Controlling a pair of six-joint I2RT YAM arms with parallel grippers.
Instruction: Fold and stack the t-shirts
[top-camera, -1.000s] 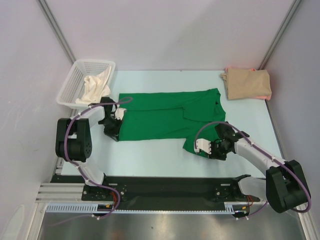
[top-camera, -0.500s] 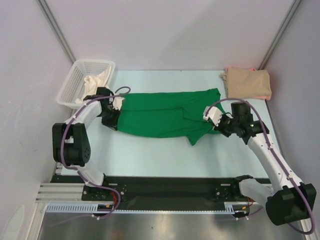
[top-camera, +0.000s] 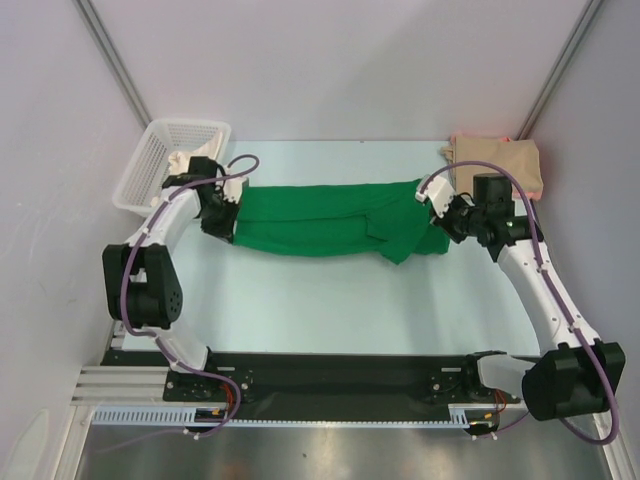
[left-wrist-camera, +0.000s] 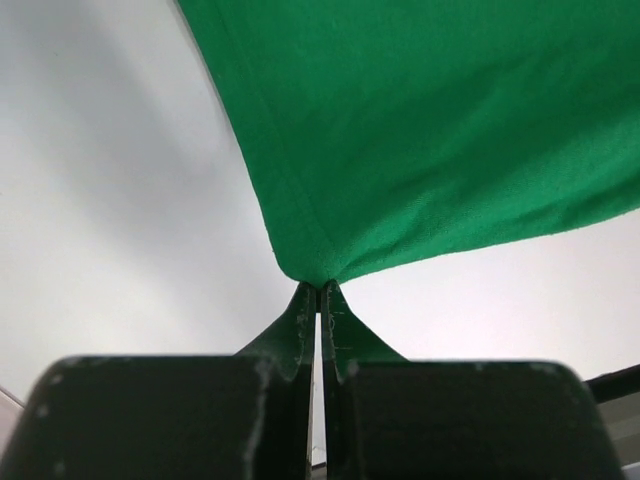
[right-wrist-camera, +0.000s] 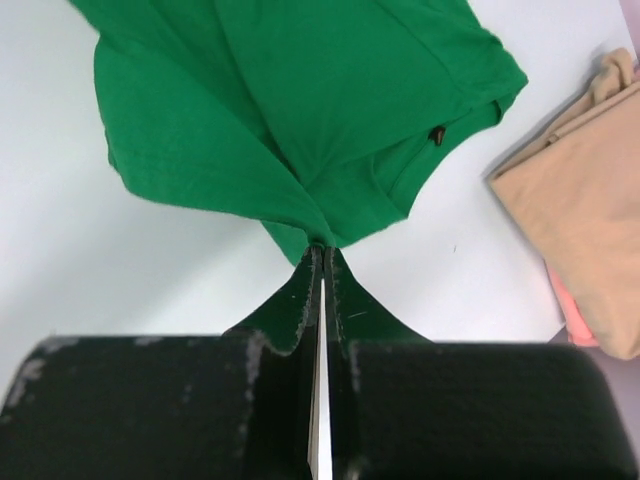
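The green t-shirt (top-camera: 325, 220) stretches across the middle of the table, folded lengthwise into a long band. My left gripper (top-camera: 222, 218) is shut on its left end, and the pinched cloth (left-wrist-camera: 400, 160) slopes down from the fingertips. At the shirt's right end my right gripper (top-camera: 447, 220) is shut on the cloth (right-wrist-camera: 300, 110), which hangs from its tips. Folded in the far right corner lies the tan t-shirt (top-camera: 497, 165), also in the right wrist view (right-wrist-camera: 585, 235), with a pink edge (right-wrist-camera: 572, 310) showing under it.
A white mesh basket (top-camera: 150, 160) holding cream cloth (top-camera: 185, 160) stands at the far left corner, close behind my left arm. Grey walls enclose the table on three sides.
Both grippers carried the near edge of the green shirt away from me over the far half, so it now lies as a narrower band. The right arm swung far up and forward.
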